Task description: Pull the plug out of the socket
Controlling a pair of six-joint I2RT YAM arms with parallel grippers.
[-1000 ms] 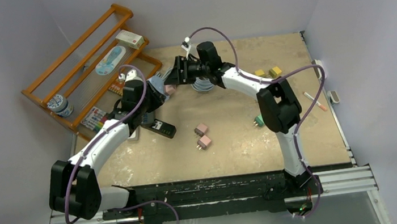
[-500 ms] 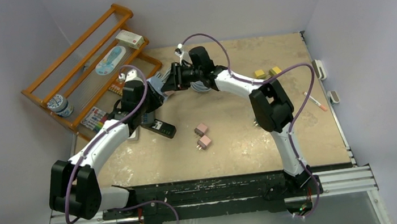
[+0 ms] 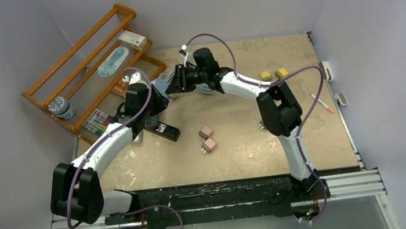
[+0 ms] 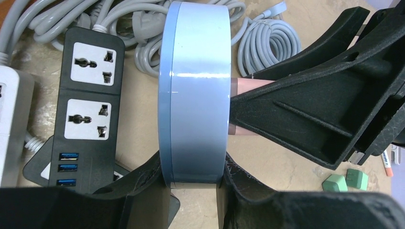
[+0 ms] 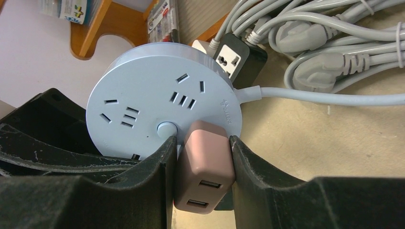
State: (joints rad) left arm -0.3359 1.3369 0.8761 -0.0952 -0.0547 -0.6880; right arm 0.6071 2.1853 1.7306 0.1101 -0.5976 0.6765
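Note:
A round pale-blue socket (image 5: 143,95) is held on edge above the table; it also shows in the left wrist view (image 4: 193,90) and the top view (image 3: 161,86). My left gripper (image 4: 193,179) is shut on its rim. A pink plug (image 5: 204,162) with two USB ports sits in the socket's face; a sliver shows in the left wrist view (image 4: 241,88). My right gripper (image 5: 203,157) is shut on the pink plug, a finger on each side. In the top view the right gripper (image 3: 176,82) meets the left gripper (image 3: 155,97) at the socket.
A black power strip (image 4: 88,105) and coiled grey cables (image 5: 329,52) lie under the socket. Two loose pink plugs (image 3: 208,138) lie mid-table, green ones (image 4: 345,180) and yellow ones (image 3: 273,73) to the right. A wooden rack (image 3: 89,64) stands at the far left.
My right gripper has closed round the pink plug. My left arm with the socket has barely moved.

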